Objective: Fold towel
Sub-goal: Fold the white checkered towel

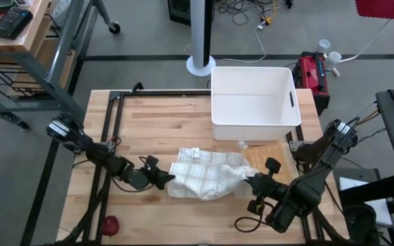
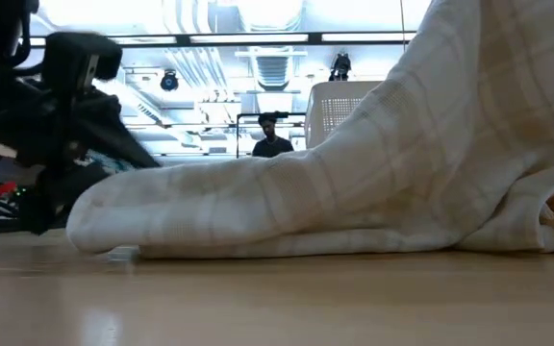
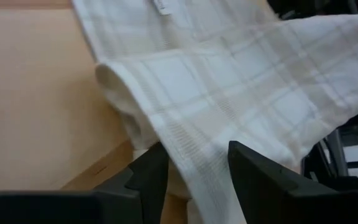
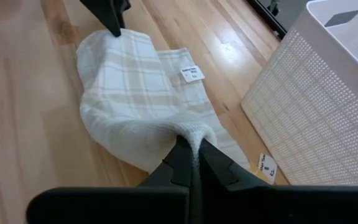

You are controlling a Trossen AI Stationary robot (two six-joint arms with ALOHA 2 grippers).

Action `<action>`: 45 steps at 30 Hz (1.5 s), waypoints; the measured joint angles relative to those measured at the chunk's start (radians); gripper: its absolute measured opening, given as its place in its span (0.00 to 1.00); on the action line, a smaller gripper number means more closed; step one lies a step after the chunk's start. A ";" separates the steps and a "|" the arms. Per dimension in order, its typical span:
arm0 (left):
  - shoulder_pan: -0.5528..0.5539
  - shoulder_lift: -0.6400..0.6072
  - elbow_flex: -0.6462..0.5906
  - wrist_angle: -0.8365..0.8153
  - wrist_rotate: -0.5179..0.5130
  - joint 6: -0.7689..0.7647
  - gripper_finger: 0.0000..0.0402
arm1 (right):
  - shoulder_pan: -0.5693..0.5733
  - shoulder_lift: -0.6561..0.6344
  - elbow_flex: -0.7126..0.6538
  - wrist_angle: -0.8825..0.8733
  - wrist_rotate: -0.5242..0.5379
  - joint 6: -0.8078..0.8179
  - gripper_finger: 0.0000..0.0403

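Bunched up on the near half of the wooden table (image 1: pixel 149 123) lies the checked towel (image 1: pixel 207 174), between both arms. Right gripper (image 4: pixel 191 155) pinches the towel's right end tight. Left gripper (image 3: pixel 194 171) sits at its left edge, fingers parted around the cloth. White basket (image 1: pixel 255 101) stands farther back.

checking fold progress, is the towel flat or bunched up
Bunched up: the towel lies rumpled on the table, one end pinched in the shut right pincer.

Left gripper (image 1: pixel 161 179) low, fingers parted, right gripper (image 1: pixel 252 182) pinched shut (both arms reaching inward)
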 joint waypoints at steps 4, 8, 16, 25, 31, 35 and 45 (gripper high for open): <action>0.008 0.019 0.000 0.098 -0.053 0.094 0.36 | 0.000 0.000 0.000 0.002 0.000 0.001 0.00; 0.009 0.003 0.000 0.121 -0.066 0.178 0.25 | 0.000 0.000 0.000 0.005 0.000 0.000 0.00; 0.007 -0.075 0.000 0.164 -0.067 0.334 0.01 | 0.000 -0.001 0.000 0.005 -0.001 -0.012 0.00; -0.008 -0.505 0.000 0.220 -0.084 0.868 0.00 | 0.021 -0.076 0.089 -0.074 0.117 -0.039 0.00; -0.067 -0.811 0.000 0.217 -0.107 1.237 0.00 | 0.090 -0.186 0.163 -0.078 0.313 -0.061 0.00; -0.123 -0.954 0.000 0.232 -0.106 1.406 0.00 | 0.130 -0.268 0.168 -0.078 0.375 -0.044 0.00; -0.169 -1.129 0.083 0.121 -0.057 1.443 0.00 | 0.129 -0.355 0.159 -0.064 0.300 -0.053 0.00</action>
